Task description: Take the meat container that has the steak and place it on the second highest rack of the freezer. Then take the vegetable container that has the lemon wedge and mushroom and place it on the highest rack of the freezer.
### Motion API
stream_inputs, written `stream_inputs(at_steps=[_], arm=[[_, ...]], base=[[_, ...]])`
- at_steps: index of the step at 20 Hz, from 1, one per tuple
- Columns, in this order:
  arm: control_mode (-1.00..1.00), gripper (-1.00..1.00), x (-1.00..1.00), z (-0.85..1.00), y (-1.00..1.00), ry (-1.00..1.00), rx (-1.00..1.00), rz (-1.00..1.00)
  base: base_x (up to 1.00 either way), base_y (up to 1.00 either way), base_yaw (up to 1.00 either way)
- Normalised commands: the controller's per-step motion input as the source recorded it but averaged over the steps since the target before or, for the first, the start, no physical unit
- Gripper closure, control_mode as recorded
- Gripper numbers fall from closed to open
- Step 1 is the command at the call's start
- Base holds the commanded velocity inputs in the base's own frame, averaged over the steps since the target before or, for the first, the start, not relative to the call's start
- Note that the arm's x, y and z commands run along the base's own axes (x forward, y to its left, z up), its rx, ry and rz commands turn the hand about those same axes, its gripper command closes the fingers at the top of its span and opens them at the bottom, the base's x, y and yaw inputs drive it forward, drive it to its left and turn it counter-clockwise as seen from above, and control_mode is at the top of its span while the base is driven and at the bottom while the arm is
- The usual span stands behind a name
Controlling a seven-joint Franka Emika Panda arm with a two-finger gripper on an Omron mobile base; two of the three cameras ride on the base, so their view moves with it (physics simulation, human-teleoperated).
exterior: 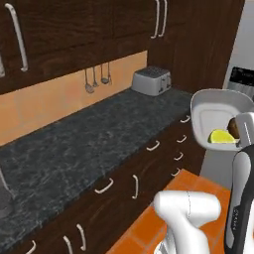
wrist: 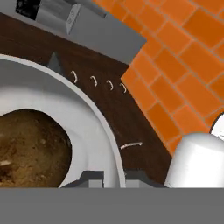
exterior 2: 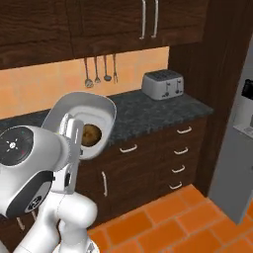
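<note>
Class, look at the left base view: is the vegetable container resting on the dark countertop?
No. The vegetable container, with the lemon wedge inside, is lifted in the air beyond the countertop edge.

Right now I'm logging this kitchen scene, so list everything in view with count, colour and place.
vegetable container: one, grey, held tilted above the floor
lemon wedge: one, yellow, in the container
mushroom: one, brown, in the container
toaster: one, silver, far end of counter
counter: one, dark speckled
utensils: several, grey, hanging on the wall
freezer: one, grey, right
floor: orange tiles
gripper: one, light grey, shut on the container's rim
</note>
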Motion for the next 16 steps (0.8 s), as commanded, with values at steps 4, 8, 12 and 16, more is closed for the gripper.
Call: stream_inputs(at_steps=[4,8,12,16], arm=[[1.00,1.00,0.00,0.00,0.00,0.00,0.00,0.00],[1.00,1.00,0.00,0.00,0.00,0.00,0.00,0.00],[1.00,1.00,0.00,0.00,0.00,0.00,0.00,0.00],[1.00,1.00,0.00,0.00,0.00,0.00,0.00,0.00]], base=[[0.00,-0.33,-0.89],[0.00,-0.32,-0.88],[0.00,-0.52,-0.73],[0.72,-0.04,-0.28]])
